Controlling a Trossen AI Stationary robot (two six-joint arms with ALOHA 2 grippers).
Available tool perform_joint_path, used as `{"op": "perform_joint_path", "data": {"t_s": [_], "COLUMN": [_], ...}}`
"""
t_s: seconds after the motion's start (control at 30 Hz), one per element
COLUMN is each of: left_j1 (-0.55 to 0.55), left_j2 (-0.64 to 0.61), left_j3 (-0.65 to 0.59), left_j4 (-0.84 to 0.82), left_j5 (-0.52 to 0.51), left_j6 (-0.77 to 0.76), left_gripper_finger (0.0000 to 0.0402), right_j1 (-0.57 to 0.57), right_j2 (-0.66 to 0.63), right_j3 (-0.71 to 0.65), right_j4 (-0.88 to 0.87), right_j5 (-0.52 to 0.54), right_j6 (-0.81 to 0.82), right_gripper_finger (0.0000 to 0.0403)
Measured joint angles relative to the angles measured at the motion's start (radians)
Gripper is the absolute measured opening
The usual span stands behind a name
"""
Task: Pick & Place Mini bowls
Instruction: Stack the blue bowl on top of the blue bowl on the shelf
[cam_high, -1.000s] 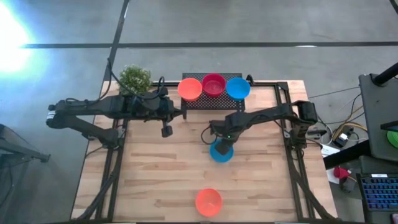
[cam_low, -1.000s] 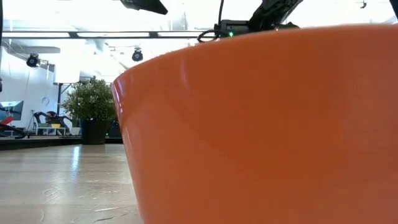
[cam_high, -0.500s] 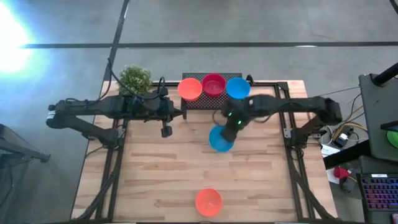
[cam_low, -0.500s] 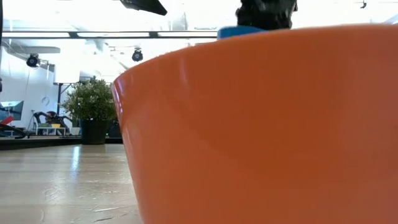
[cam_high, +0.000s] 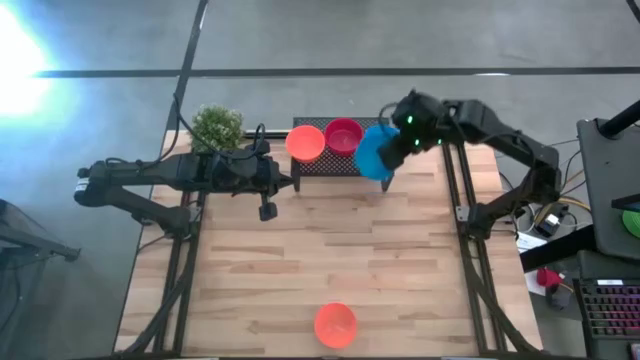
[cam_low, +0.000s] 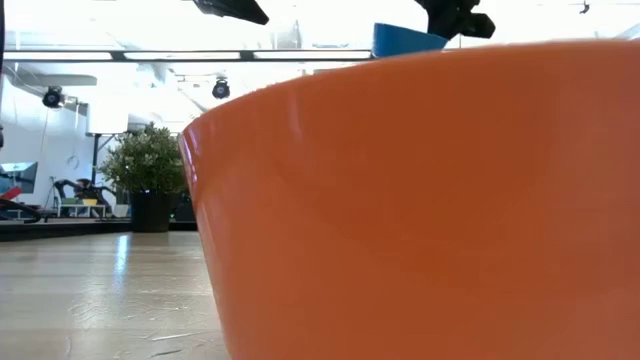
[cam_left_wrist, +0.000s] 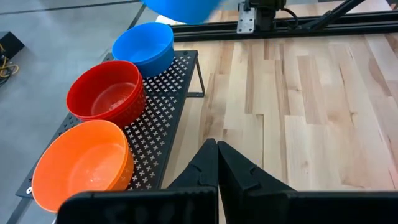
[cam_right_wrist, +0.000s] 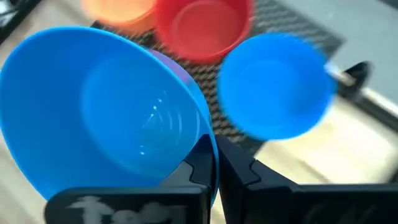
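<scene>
Three bowls on rack (cam_high: 340, 162), upper centre. Right gripper (cam_high: 398, 145) pinches blue bowl (cam_high: 373, 155) rim above it. Left gripper (cam_high: 268, 212) pressed together, empty.

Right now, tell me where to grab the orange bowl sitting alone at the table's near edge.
Grip the lone orange bowl by its rim, one finger inside and one outside, coming straight down. It sits upright with its mouth open upward, nothing beside it, and its walls flare, so a pinch across the whole body would likely slip.

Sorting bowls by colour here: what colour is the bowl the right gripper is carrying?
Blue. The right gripper pinches the bowl by its rim; the right wrist view shows it best.
</scene>
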Motion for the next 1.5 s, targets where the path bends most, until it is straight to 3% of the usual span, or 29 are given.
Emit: {"op": "perform_joint_path", "data": {"t_s": [0.3,0.47,1.07,1.5], "left_j1": [0.0,0.0,0.0,0.0], "left_j2": [0.0,0.0,0.0,0.0], "left_j3": [0.0,0.0,0.0,0.0], "left_j4": [0.001,0.001,0.0,0.0], "left_j5": [0.0,0.0,0.0,0.0], "left_j6": [-0.02,-0.012,-0.028,-0.029], "left_gripper_finger": [0.0,0.0,0.0,0.0], "right_j1": [-0.279,-0.353,-0.37,-0.37], "right_j2": [0.075,0.121,0.276,0.273], "right_j3": [0.096,0.099,0.11,0.114], "right_j4": [-0.128,-0.124,-0.116,-0.115], "right_j5": [-0.025,-0.038,-0.081,-0.081], "right_j6": [-0.153,-0.206,-0.298,-0.33], "right_gripper_finger": [0.0008,0.0008,0.0008,0.0008]}}
